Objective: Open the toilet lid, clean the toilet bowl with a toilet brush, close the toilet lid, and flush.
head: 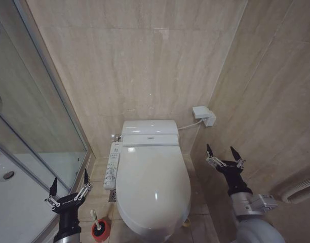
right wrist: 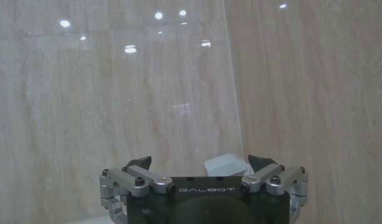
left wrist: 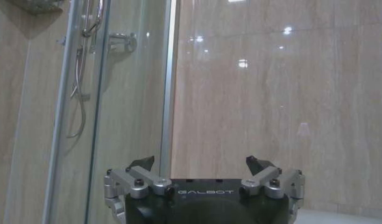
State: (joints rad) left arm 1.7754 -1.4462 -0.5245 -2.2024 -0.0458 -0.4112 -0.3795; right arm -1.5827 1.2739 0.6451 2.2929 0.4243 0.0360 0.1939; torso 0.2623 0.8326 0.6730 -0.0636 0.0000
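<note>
2 grippers [head: 70, 183] [head: 224, 153] spread (empty) | toilet lid [head: 152, 185] down

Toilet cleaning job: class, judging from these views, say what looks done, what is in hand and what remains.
Nothing looks done: the toilet lid lies shut over the bowl, and the toilet brush stands in its red holder on the floor. Nothing is in hand: the left gripper hangs open above the holder, the right gripper open beside the toilet. Opening, scrubbing, closing and flushing all remain.

White toilet lid [head: 154, 190] lies shut; toilet brush [head: 96, 220] stands in its red holder.
</note>
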